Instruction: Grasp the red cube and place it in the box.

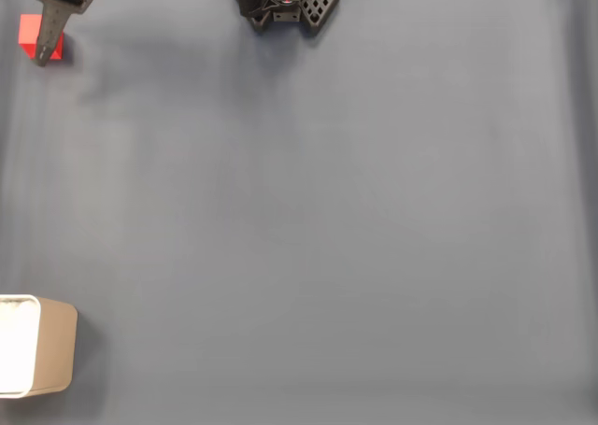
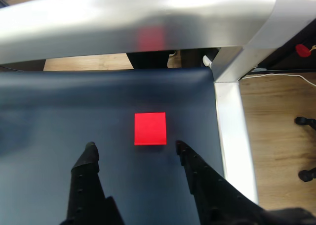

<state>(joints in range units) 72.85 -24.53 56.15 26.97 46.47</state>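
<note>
A dark blue-grey tabletop (image 1: 318, 219) fills the fixed view, seen from above. The red cube (image 1: 34, 35) sits near its top left corner, partly covered by a dark finger of the pincer (image 1: 45, 49) that reaches in from the top edge. The box (image 1: 51, 355), tan outside with a white rim and white inside, stands at the lower left edge of the same view, well apart from the cube, so carrying the cube there looks like a long sweep down that side of the tabletop. The arm's black base (image 1: 285, 0) sits at the top middle. In the wrist view the red cube (image 2: 150, 128) lies flat on the blue surface just ahead of the pincer (image 2: 134, 147), whose two black fingers are spread wide apart with nothing between them. The gap is broader than the cube and roughly centred on it, which suggests the fingers are lined up to move forward and straddle it before closing. The cube rests close to the tabletop's far corner, where a silver metal frame (image 2: 232, 116) borders the surface, and a faint red reflection shows on the rail above. Wooden flooring (image 2: 276, 126) lies beyond the frame. The grasp is not yet made.
</note>
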